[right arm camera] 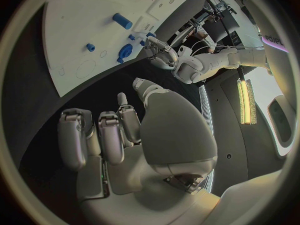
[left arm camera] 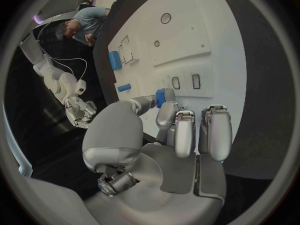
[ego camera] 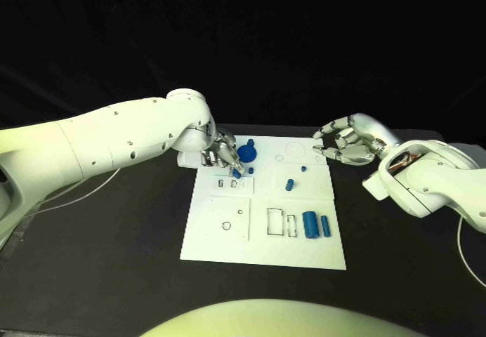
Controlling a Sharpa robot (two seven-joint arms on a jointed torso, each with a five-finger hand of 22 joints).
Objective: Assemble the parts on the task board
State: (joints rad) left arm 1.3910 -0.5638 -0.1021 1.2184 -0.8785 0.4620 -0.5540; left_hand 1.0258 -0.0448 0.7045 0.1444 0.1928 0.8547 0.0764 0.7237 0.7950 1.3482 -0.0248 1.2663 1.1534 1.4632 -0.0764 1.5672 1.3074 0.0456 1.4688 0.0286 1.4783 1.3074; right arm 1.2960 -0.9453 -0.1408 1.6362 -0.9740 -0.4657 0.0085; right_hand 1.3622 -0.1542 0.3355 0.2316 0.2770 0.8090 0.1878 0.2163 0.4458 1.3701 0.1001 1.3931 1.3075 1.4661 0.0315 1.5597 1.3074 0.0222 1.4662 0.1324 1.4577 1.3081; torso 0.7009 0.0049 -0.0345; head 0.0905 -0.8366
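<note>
The left silver hand [ego camera: 221, 156] pinches a small blue plastic part [left arm camera: 160, 97] over the flat white task board [ego camera: 228, 242], near its two small rectangular slots [ego camera: 227, 183], probably for insertion, while the right silver hand [ego camera: 350, 140] hovers beside the board, fingers curled and empty.

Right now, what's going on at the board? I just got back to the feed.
The left hand is over the far left part of the task board, pinching a small blue part at its fingertips. The right hand hovers beyond the board's far right corner, fingers curled, holding nothing. Two blue cylinders lie side by side near the board's right edge.
</note>
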